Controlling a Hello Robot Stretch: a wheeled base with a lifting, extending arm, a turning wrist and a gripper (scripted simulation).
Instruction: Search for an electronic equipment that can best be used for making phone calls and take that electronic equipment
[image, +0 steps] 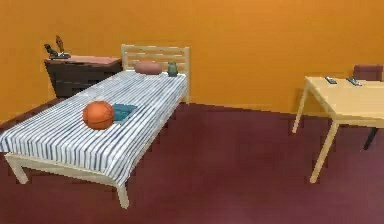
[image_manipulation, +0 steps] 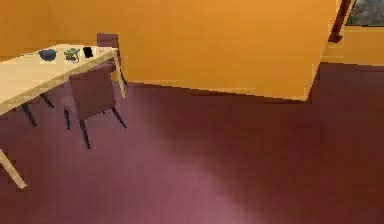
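A light wooden table (image_manipulation: 30, 75) stands at the arm side view's left. A small black flat rectangle (image_manipulation: 88, 52), shaped like a phone, lies near its far end. Beside it are a small green thing (image_manipulation: 72, 54) and a dark blue round thing (image_manipulation: 47, 54). The same table (image: 350, 103) appears at the forward view's right, with two small dark flat things (image: 330, 79) (image: 353, 82) on top.
Two dark red chairs (image_manipulation: 93, 97) (image_manipulation: 108, 42) stand at the table. A striped bed (image: 100, 125) carries a basketball (image: 98, 115), a teal thing (image: 124, 111) and a pillow (image: 148, 67). A dark dresser (image: 80, 72) stands behind it. Open maroon floor (image_manipulation: 230, 150) lies between the orange walls.
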